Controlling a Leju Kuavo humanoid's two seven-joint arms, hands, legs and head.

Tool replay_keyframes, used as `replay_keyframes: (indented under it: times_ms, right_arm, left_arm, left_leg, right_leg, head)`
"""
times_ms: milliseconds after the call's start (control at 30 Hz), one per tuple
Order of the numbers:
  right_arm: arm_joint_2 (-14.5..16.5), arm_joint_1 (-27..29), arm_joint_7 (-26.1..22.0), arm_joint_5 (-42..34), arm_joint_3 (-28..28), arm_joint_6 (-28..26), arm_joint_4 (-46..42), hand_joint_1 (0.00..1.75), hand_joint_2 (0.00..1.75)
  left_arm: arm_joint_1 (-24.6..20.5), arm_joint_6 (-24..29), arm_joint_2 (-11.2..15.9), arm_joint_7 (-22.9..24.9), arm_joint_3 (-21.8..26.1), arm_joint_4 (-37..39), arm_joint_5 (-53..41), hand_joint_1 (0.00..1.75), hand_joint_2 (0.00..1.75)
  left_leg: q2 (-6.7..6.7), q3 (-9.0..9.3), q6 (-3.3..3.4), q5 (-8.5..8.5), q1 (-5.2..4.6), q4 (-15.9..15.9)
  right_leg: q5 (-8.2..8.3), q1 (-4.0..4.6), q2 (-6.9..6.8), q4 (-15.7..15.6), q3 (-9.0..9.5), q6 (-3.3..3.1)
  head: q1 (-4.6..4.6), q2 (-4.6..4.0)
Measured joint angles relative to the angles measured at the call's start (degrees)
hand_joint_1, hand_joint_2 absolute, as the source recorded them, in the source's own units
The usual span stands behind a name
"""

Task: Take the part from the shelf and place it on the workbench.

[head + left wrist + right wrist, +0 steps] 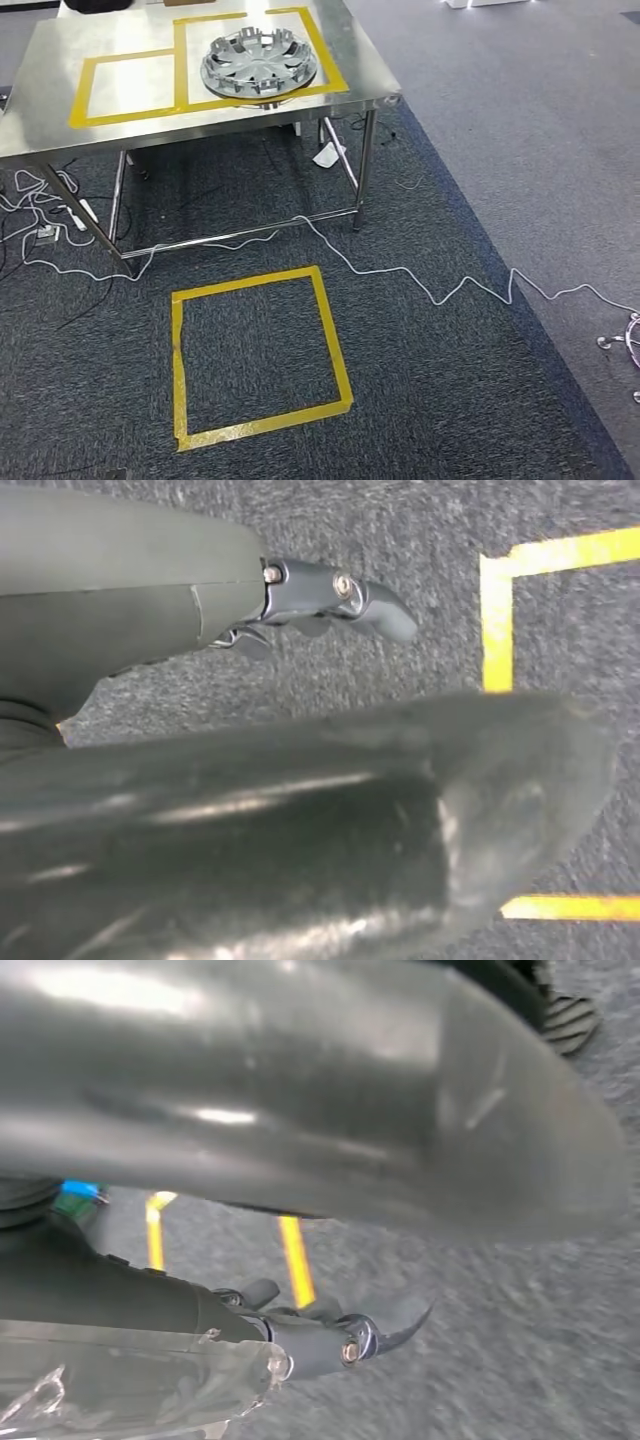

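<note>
- Yellow tape square (256, 355) marks the dark carpet nearest the camera; a white cable (423, 285) snakes across the floor behind it.
- Steel workbench (45, 100) stands beyond, cables tangled beneath.
- Silver spoked wheel-cover part (259, 62) lies flat inside a taped square on the bench.
- Left hand (317, 780) hangs over carpet, released and holding nothing.
- Right hand (324, 1110) appears empty too, though blurred.

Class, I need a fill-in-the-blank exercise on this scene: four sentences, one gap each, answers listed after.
1. The round silver hubcap lies on the steel ____.
2. The hubcap sits inside a square outlined in ____ tape.
3. A matching tape square is marked on the dark grey ____.
4. A thin ____ cable trails across the floor.

Missing words: workbench; yellow; carpet; white
</note>
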Motion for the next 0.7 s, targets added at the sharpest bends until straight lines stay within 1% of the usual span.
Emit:
replay_keyframes:
  times_ms: [33, 67, 100, 133, 167, 200, 233, 267, 300, 333, 367, 400, 433, 467, 500, 533, 567, 600, 633, 667, 700]
  right_arm:
    - [-0.01, -0.01, -0.41, -0.01, 0.04, 0.1, 0.03, 0.0, 0.0]
    - [-0.01, 0.0, -0.78, -0.02, 0.08, 0.16, 0.09, 0.0, 0.0]
    - [-0.03, 0.01, -1.11, -0.02, 0.13, 0.25, 0.13, 0.0, 0.0]
    - [-0.07, 0.02, -1.39, -0.03, 0.2, 0.31, 0.17, 0.0, 0.0]
    - [-0.13, 0.02, -1.63, -0.04, 0.27, 0.36, 0.2, 0.0, 0.0]
    - [-0.18, 0.05, -1.8, -0.05, 0.33, 0.39, 0.2, 0.0, 0.0]
    - [-0.22, 0.09, -1.91, -0.07, 0.37, 0.39, 0.21, 0.0, 0.0]
    - [-0.25, 0.1, -1.96, -0.07, 0.38, 0.4, 0.21, 0.0, 0.0]
    - [-0.26, 0.11, -1.99, -0.07, 0.39, 0.4, 0.22, 0.0, 0.0]
    - [-0.27, 0.11, -2.04, -0.07, 0.39, 0.4, 0.22, 0.0, 0.0]
    - [-0.28, 0.12, -2.11, -0.07, 0.4, 0.41, 0.22, 0.0, 0.0]
    - [-0.33, 0.12, -2.25, -0.06, 0.42, 0.41, 0.22, 0.0, 0.0]
    - [-0.39, 0.14, -2.44, -0.05, 0.44, 0.43, 0.22, 0.0, 0.0]
    - [-0.46, 0.12, -2.67, -0.04, 0.46, 0.45, 0.22, 0.0, 0.0]
    - [-0.55, 0.11, -2.88, -0.04, 0.48, 0.49, 0.22, 0.0, 0.0]
    - [-0.62, 0.14, -3.04, -0.03, 0.49, 0.54, 0.22, 0.0, 0.0]
    - [-0.74, 0.22, -3.14, -0.03, 0.5, 0.59, 0.22, 0.0, 0.0]
    - [-0.86, 0.39, -3.19, -0.03, 0.5, 0.63, 0.23, 0.0, 0.0]
    - [-0.95, 0.62, -3.23, -0.02, 0.51, 0.67, 0.26, 0.0, 0.0]
    - [-1.01, 0.8, -3.29, -0.02, 0.51, 0.72, 0.3, 0.0, 0.0]
    - [-1.01, 0.88, -3.39, -0.01, 0.52, 0.76, 0.34, 0.0, 0.0]
  left_arm:
    - [-0.05, -0.01, 0.02, -0.08, 0.02, 0.0, -0.02, 0.0, 0.0]
    - [-0.09, -0.01, 0.06, -0.13, 0.05, 0.0, -0.03, 0.0, 0.0]
    - [-0.05, -0.01, 0.09, -0.15, 0.08, 0.0, -0.05, 0.0, 0.0]
    - [0.03, -0.01, 0.09, -0.16, 0.11, 0.0, -0.08, 0.0, 0.0]
    - [0.07, -0.02, 0.07, -0.16, 0.13, 0.0, -0.11, 0.0, 0.0]
    - [0.06, -0.02, 0.03, -0.16, 0.13, 0.0, -0.14, 0.0, 0.0]
    - [0.0, -0.03, -0.01, -0.17, 0.14, 0.0, -0.15, 0.0, 0.0]
    - [-0.07, -0.03, -0.01, -0.17, 0.14, 0.0, -0.16, 0.0, 0.0]
    - [-0.12, -0.03, -0.02, -0.19, 0.15, 0.0, -0.16, 0.0, 0.0]
    - [-0.13, -0.03, -0.02, -0.2, 0.15, 0.0, -0.16, 0.0, 0.0]
    - [-0.15, -0.03, -0.02, -0.23, 0.15, 0.0, -0.16, 0.0, 0.0]
    - [-0.24, -0.04, -0.05, -0.29, 0.15, 0.0, -0.16, 0.0, 0.0]
    - [-0.41, -0.04, -0.09, -0.39, 0.15, 0.0, -0.16, 0.0, 0.0]
    - [-0.62, -0.05, -0.15, -0.51, 0.16, 0.0, -0.16, 0.0, 0.0]
    - [-0.8, -0.05, -0.22, -0.62, 0.16, 0.0, -0.16, 0.0, 0.0]
    - [-0.86, -0.05, -0.3, -0.72, 0.17, 0.0, -0.16, 0.0, 0.0]
    - [-0.83, -0.05, -0.41, -0.79, 0.19, 0.0, -0.16, 0.0, 0.0]
    - [-0.76, -0.05, -0.47, -0.82, 0.2, 0.0, -0.16, 0.0, 0.0]
    - [-0.7, -0.05, -0.51, -0.86, 0.21, 0.0, -0.15, 0.0, 0.0]
    - [-0.69, -0.04, -0.51, -0.9, 0.23, 0.0, -0.15, 0.0, 0.0]
    - [-0.68, -0.04, -0.47, -0.93, 0.24, 0.0, -0.14, 0.0, 0.0]
  left_leg:
    - [0.01, -0.08, -0.38, 0.58, 0.06, -0.16]
    - [-0.04, -0.34, -0.74, 0.54, 0.15, -0.14]
    - [-0.12, -0.78, -1.05, -0.63, 0.2, 0.49]
    - [-0.19, -1.4, -1.32, -2.92, 0.22, 2.06]
    - [-0.25, -2.18, -1.51, -6.12, 0.28, 4.71]
    - [-0.26, -2.98, -1.68, -9.3, 0.29, 8.22]
    - [-0.27, -3.61, -1.82, -11.39, 0.3, 11.89]
    - [-0.27, -3.82, -1.93, -11.98, 0.3, 14.78]
    - [-0.27, -3.41, -2.0, -11.12, 0.31, 16.29]
    - [-0.27, -2.19, -2.04, -9.27, 0.34, 16.07]
    - [-0.27, -0.15, -2.04, -7.42, 0.39, 14.07]
    - [-0.3, 2.88, -2.0, -6.68, 0.42, 10.42]
    - [-0.36, 5.93, -1.76, -7.15, 0.42, 6.12]
    - [-0.44, 8.2, -1.37, -8.17, 0.4, 2.63]
    - [-0.51, 9.55, -0.9, -9.19, 0.3, 0.25]
    - [-0.55, 9.61, -0.3, -9.52, 0.22, -0.55]
    - [-0.45, 9.07, 0.27, -9.14, 0.23, -0.4]
    - [-0.35, 8.5, 0.8, -8.54, 0.24, -0.32]
    - [-0.23, 7.81, 1.3, -7.86, 0.31, -0.3]
    - [-0.14, 7.0, 1.66, -7.11, 0.35, -0.3]
    - [-0.14, 6.18, 1.85, -6.37, 0.32, -0.29]
  right_leg:
    - [0.31, 0.08, 0.02, -0.19, -0.41, -0.3]
    - [0.88, 0.07, -0.03, -0.23, -1.01, -0.74]
    - [1.57, 0.01, -0.09, -0.25, -1.68, -1.26]
    - [2.36, -0.1, -0.14, -0.36, -2.48, -1.7]
    - [3.13, -0.17, -0.17, -0.37, -3.28, -2.0]
    - [3.89, -0.14, -0.14, -0.34, -4.17, -2.17]
    - [4.66, -0.12, -0.14, -0.27, -5.12, -2.2]
    - [5.44, -0.1, -0.15, -0.14, -6.14, -2.16]
    - [6.18, -0.1, -0.16, 0.06, -7.29, -2.08]
    - [6.87, -0.12, -0.16, 0.33, -8.41, -1.97]
    - [7.48, -0.15, -0.13, 0.68, -9.48, -1.82]
    - [8.0, -0.08, -0.08, 1.13, -10.44, -1.58]
    - [8.48, 0.01, -0.05, 1.61, -11.21, -1.31]
    - [9.01, 0.11, -0.05, 2.0, -11.79, -1.01]
    - [9.57, 0.17, -0.06, 2.22, -12.17, -0.71]
    - [10.21, 0.13, -0.08, 2.23, -12.39, -0.43]
    - [10.57, 0.03, -0.05, 2.21, -12.65, -0.13]
    - [9.82, -0.06, -0.01, 2.63, -13.04, 0.19]
    - [7.92, -0.15, 0.02, 4.01, -13.58, 0.51]
    - [4.94, -0.22, 0.03, 6.57, -14.3, 0.8]
    - [1.64, -0.24, 0.01, 10.06, -15.04, 1.04]
  head:
    - [0.02, 0.0]
    - [0.08, 0.0]
    - [-0.01, 0.0]
    - [-0.26, -0.01]
    - [-0.51, -0.01]
    - [-0.74, -0.01]
    - [-0.91, -0.01]
    - [-0.96, -0.01]
    - [-1.03, -0.01]
    - [-1.08, -0.01]
    - [-1.13, -0.01]
    - [-1.19, -0.01]
    - [-1.19, -0.01]
    - [-1.18, -0.01]
    - [-1.18, -0.01]
    - [-1.14, -0.01]
    - [-1.17, -0.01]
    - [-1.14, -0.01]
    - [-1.05, -0.01]
    - [-0.93, -0.01]
    - [-0.76, -0.01]
